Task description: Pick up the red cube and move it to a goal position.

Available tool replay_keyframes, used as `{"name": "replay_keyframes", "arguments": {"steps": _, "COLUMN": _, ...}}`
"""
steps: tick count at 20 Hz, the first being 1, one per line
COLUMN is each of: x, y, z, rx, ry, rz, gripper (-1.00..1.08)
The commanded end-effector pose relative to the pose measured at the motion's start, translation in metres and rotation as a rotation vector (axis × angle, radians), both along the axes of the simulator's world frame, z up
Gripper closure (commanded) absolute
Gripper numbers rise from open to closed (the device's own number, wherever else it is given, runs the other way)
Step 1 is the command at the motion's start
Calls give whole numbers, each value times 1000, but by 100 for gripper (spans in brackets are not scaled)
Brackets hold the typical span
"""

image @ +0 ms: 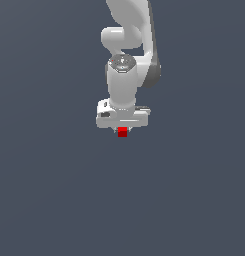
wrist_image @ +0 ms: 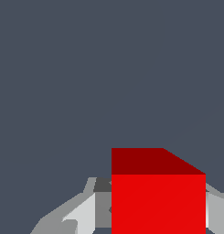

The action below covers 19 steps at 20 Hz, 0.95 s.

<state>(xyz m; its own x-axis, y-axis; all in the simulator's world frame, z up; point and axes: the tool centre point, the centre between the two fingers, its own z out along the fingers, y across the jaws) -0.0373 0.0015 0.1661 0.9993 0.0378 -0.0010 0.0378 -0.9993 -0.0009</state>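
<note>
The hand (image: 122,129) points straight down from the white arm (image: 125,75), and the red cube (image: 122,132) sits right under its flat white body, on the midline. In the exterior view only the cube's lower part shows below the hand; its upper part is tucked in between the short fingers, which are mostly hidden by the hand's body. The wrist view shows the cube (wrist_image: 158,201) up close, 1 bright red face toward the camera and 1 darker red face above it, with a pale grey finger (wrist_image: 83,212) touching one side and a sliver of the other finger (wrist_image: 217,208) touching the opposite side. The fingers are closed onto the cube and grip it by 2 opposite faces.

The cube is much narrower than the hand that carries it. It sits square in the grip, not tilted.

Beyond the hand, the arm rises up and slightly toward the exterior view's right, its wrist joint directly above the hand. Behind and around everything is a plain dark blue-grey ground (image: 54,190); whether the cube touches it or hangs above it cannot be told.
</note>
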Motion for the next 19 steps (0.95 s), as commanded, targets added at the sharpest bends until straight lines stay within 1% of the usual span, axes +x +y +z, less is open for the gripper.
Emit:
{"name": "replay_keyframes", "arguments": {"steps": 1, "x": -7, "y": -9, "z": 24, "rx": 0, "ry": -1, "rz": 0, "gripper": 108}}
{"name": "replay_keyframes", "arguments": {"steps": 6, "x": -18, "y": -25, "z": 64, "rx": 0, "ry": -1, "rz": 0, "gripper": 108}}
{"name": "replay_keyframes", "arguments": {"steps": 10, "x": -25, "y": -35, "z": 89, "rx": 1, "ry": -1, "rz": 0, "gripper": 108}}
{"name": "replay_keyframes", "arguments": {"steps": 14, "x": -28, "y": -41, "z": 105, "rx": 0, "ry": -1, "rz": 0, "gripper": 108}}
{"name": "replay_keyframes", "arguments": {"steps": 19, "x": -29, "y": -44, "z": 112, "rx": 0, "ry": -1, "rz": 0, "gripper": 108}}
